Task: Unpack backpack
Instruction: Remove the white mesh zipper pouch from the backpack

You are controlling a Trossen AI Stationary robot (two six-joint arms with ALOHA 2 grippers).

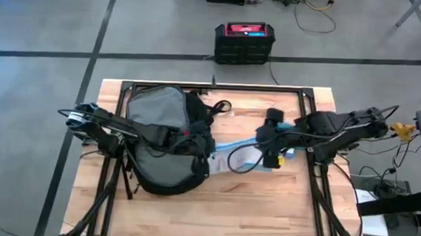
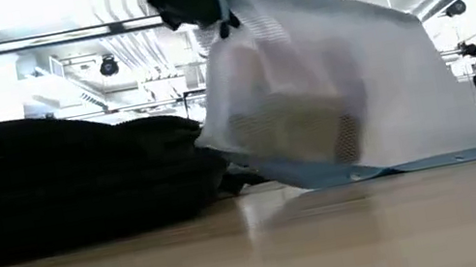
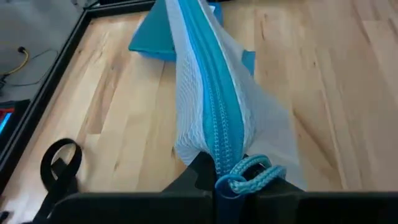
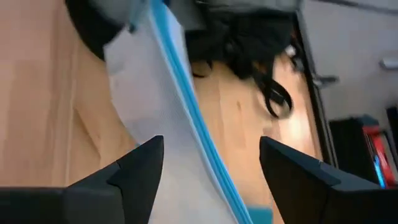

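Note:
The black backpack [image 1: 163, 141] lies on the left half of the table, its grey lining facing up. My left gripper [image 3: 217, 177] reaches over the backpack and is shut on a white mesh pouch [image 1: 246, 156] with a blue zipper [image 3: 208, 93]. The pouch stretches from the backpack's right side toward the table's middle. In the low view the pouch [image 2: 328, 88] hangs from my left gripper [image 2: 196, 8]. My right gripper [image 4: 211, 162] stands open over the pouch's other end [image 4: 155, 106], one finger on either side; I cannot tell whether it touches. My left gripper pinches the pouch at the end of its zipper [image 3: 214, 158] between its two fingers, right beside the blue pull cord [image 3: 252, 174]. That corner is raised, and the pouch slopes down from it. The pouch's lower edge [image 2: 372, 169] rests on the table.
A black box with a red top [image 1: 244, 41] stands on the floor beyond the table's far edge. Black frame rails [image 1: 212, 86] run along the table's sides. A loose strap loop [image 3: 59, 165] lies by the backpack. Bare wood shows toward the near edge [image 1: 249, 212].

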